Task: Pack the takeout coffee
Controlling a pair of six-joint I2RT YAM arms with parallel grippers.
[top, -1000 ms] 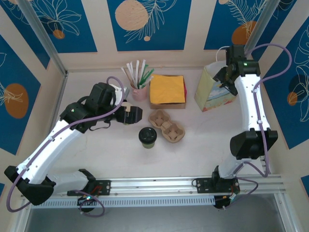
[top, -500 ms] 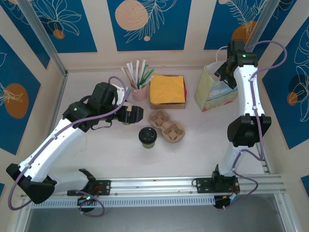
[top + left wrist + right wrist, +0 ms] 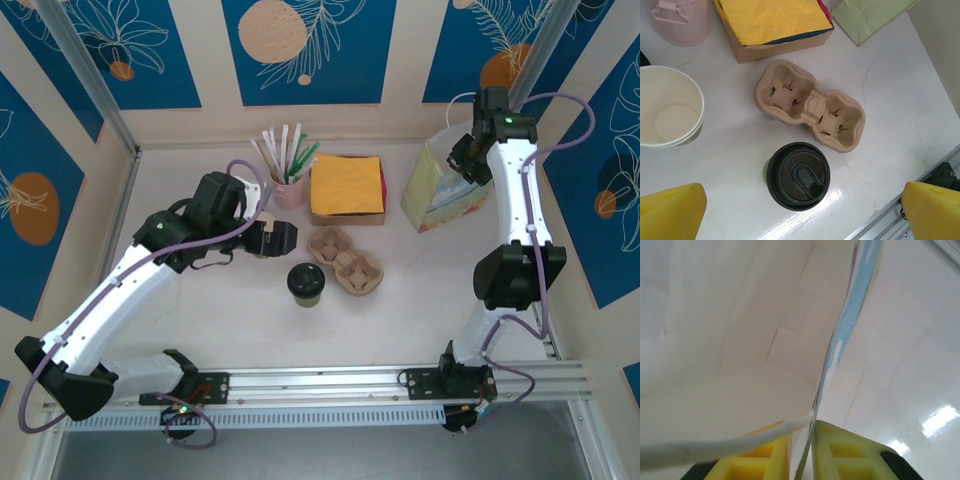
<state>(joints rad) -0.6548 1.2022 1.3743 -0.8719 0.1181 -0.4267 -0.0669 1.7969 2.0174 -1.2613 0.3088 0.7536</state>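
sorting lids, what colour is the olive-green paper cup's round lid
Black round plastic lid; best in left wrist view.

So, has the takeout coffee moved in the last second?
No. The takeout coffee stands in the same spot as before, just left of the cardboard cup carrier.

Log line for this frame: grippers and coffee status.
left gripper: open, holding nothing | right gripper: shut on paper bag edge | coffee cup: standing beside cup carrier, not yet packed
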